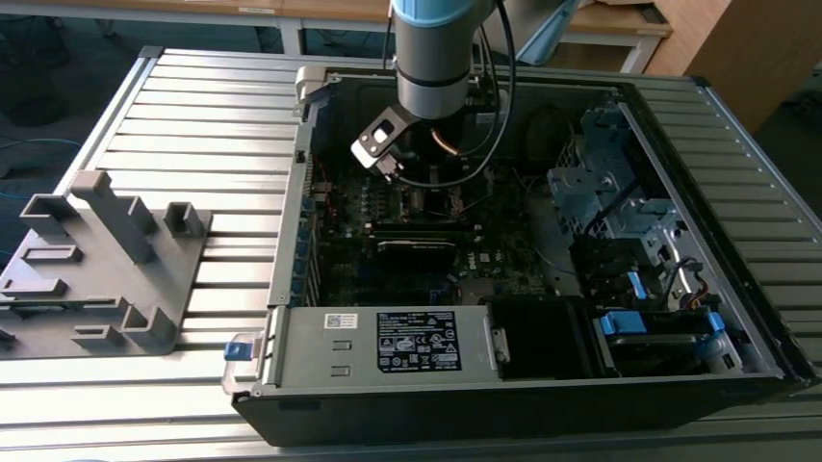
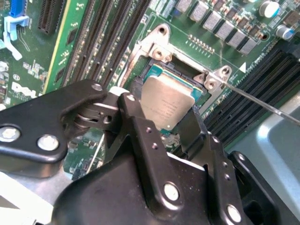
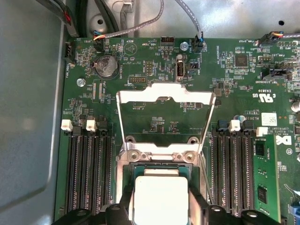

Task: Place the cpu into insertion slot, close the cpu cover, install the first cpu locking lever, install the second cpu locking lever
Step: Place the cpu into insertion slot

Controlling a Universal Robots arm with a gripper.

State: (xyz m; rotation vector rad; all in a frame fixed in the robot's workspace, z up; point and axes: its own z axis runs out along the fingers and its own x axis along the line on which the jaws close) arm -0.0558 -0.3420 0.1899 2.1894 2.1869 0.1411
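The tool (image 2: 166, 107) grips the cpu (image 2: 165, 93) over the slot (image 2: 174, 63); released tilted or off-centre, it could damage the slot.

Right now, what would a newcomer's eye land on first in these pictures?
The silver chip, clamped in the black end effector right at the socket, dominates the first wrist view. Just beyond it, the metal cover frame lies swung open over the green board. In the exterior view, the arm reaches down into the open computer case.
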